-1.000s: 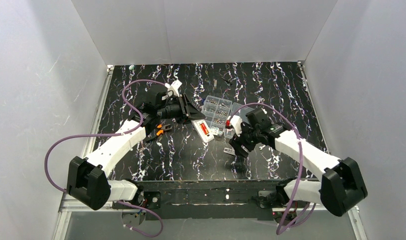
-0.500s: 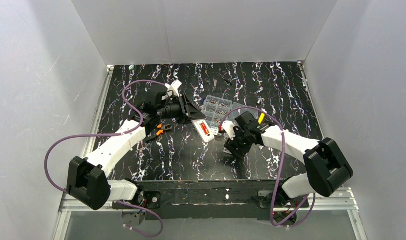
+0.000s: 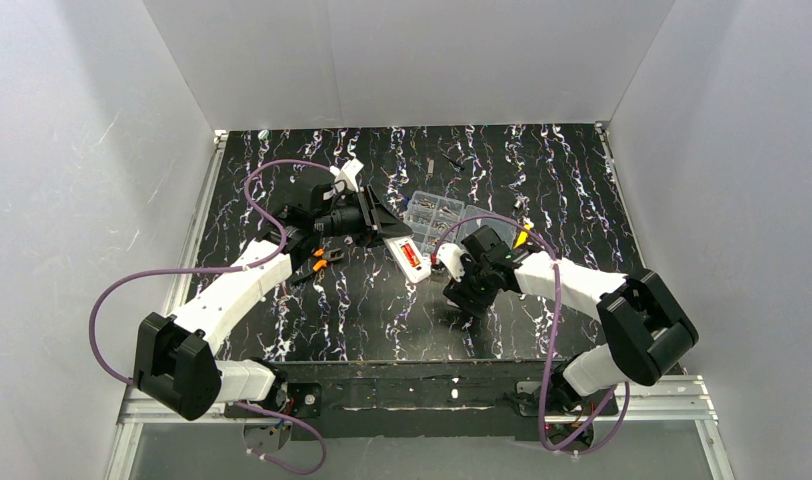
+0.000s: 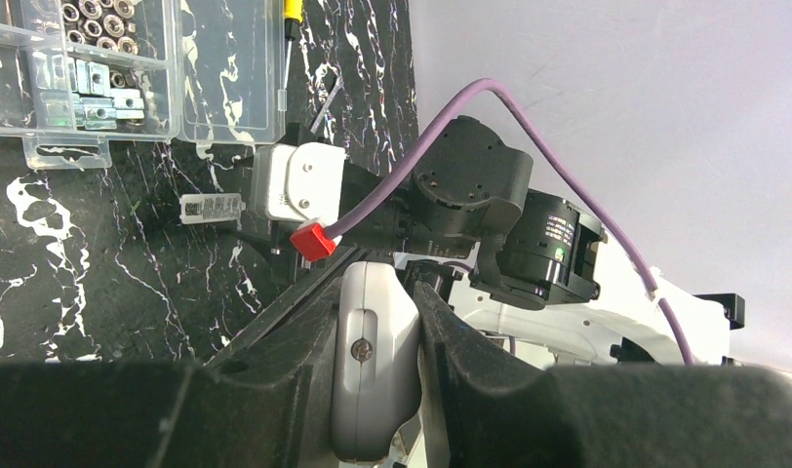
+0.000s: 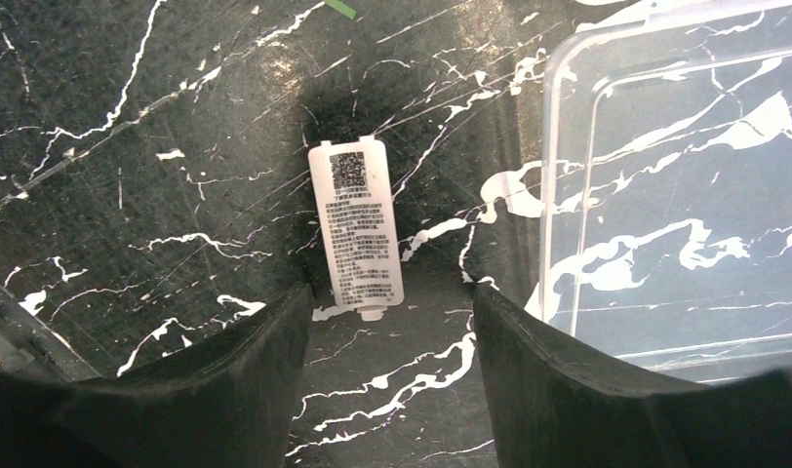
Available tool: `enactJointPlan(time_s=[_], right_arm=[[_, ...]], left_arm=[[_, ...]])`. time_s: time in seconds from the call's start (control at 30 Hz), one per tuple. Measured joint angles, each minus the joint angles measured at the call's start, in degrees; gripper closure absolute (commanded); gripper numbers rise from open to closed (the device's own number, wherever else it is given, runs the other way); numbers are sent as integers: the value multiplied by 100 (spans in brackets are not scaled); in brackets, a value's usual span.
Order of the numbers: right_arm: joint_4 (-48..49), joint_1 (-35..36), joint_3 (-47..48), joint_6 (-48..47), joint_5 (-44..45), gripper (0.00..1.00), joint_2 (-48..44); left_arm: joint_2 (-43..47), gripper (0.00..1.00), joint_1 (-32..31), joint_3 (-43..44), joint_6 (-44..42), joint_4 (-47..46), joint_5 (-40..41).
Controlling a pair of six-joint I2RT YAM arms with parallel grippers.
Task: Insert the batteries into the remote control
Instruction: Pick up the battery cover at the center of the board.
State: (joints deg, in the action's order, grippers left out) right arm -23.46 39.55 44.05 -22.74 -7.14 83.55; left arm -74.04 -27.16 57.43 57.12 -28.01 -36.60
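Remote control [image 3: 409, 254]: slim white slab, reddish-brown recess face up, near the table's middle in the top view, long axis running 11 to 5 o'clock. Clamped at its 11 o'clock end by the left gripper [image 4: 382, 283]; smooth, rounded white plastic with one small screw, pinched between matte black fingers [image 4: 275, 390]. Resting on or held above the surface: cannot tell.

Right gripper [image 5: 387, 312]: at 4 o'clock of the remote, jaws apart, pointing down at the table. Between the two fingers and touching neither: small white cover piece [image 5: 356, 229], a thin flat rectangle with printed text, a square code and small tabs on both short ends.

Clear plastic compartment box [image 5: 665, 175]: glossy, rigid, with rounded corners; its edge at 3 o'clock of the cover, just beside the right-hand finger. At 1 o'clock of the remote in the top view.

Table [image 3: 582, 180]: black, veined white like marble, finely scratched. Bare surface at 9 and 12 o'clock of the cover. Plain white walls [image 3: 432, 60] along three edges.
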Motion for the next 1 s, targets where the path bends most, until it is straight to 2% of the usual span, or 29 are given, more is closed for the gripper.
enactJointPlan(time_s=[0.33,0.47,0.73,1.0], right_arm=[[94,125,0,2,24,52,68],[85,188,0,7,7,63,68],[133,225,-57,133,-4,69,-4],[118,225,-267,396,-13,72,-706]], left_arm=[[0,100,0,0,44,-15,2],[0,100,0,0,63,-31,4],[0,100,0,0,109,-39,7],[2,100,0,0,122,-42,13]])
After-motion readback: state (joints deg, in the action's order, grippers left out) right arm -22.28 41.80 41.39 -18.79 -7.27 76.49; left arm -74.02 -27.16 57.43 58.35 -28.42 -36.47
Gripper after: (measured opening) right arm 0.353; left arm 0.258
